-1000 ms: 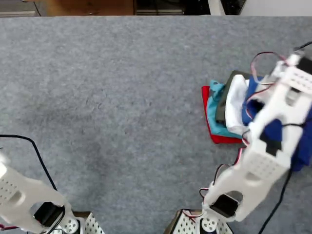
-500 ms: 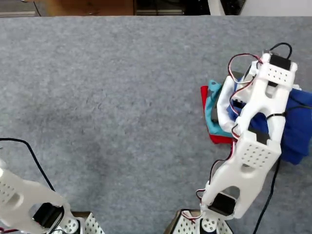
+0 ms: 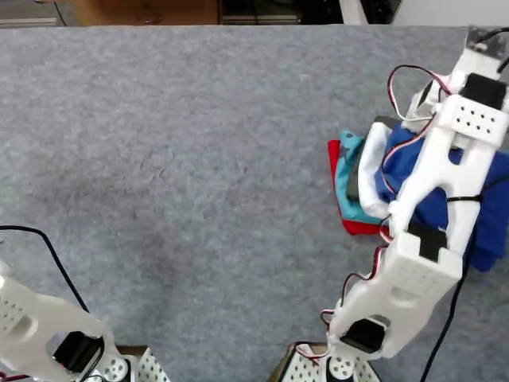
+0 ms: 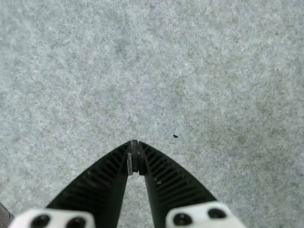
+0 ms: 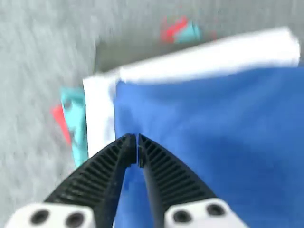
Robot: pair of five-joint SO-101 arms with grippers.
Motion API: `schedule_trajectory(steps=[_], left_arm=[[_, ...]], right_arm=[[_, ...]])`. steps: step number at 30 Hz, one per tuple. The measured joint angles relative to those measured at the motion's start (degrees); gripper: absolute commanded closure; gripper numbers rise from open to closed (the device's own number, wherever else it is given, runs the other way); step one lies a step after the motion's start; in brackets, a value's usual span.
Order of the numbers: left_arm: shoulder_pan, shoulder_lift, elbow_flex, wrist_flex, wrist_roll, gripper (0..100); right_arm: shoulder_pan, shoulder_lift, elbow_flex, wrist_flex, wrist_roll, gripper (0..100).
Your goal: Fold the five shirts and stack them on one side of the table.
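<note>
Bright, even light w/ faint soft shadows.

The right gripper [image 5: 137, 142] has its black fingers pressed together (tips touching, no gap) over the edge of the blue shirt [image 5: 213, 137]. Taking the fingers' heading as twelve o'clock, the white shirt [image 5: 204, 56] peeks out under the blue from nine round to one o'clock. Slivers of a teal shirt [image 5: 74, 130] and a red shirt [image 5: 59, 122] lie farther out at nine, on the grey table [image 5: 38, 52].
</note>
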Motion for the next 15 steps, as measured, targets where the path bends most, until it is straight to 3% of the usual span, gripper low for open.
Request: schedule_trajectory(steps=[5,15], left_arm=[[0.0,0.0,0.0,0.0,0.0,98],[0.0,0.0,0.0,0.0,0.0,98]], right_arm=[[-0.09,9.58,0.09,-9.49,0.0,97.7],[-0.35,16.88,-2.9,-11.52,0.0,97.9]])
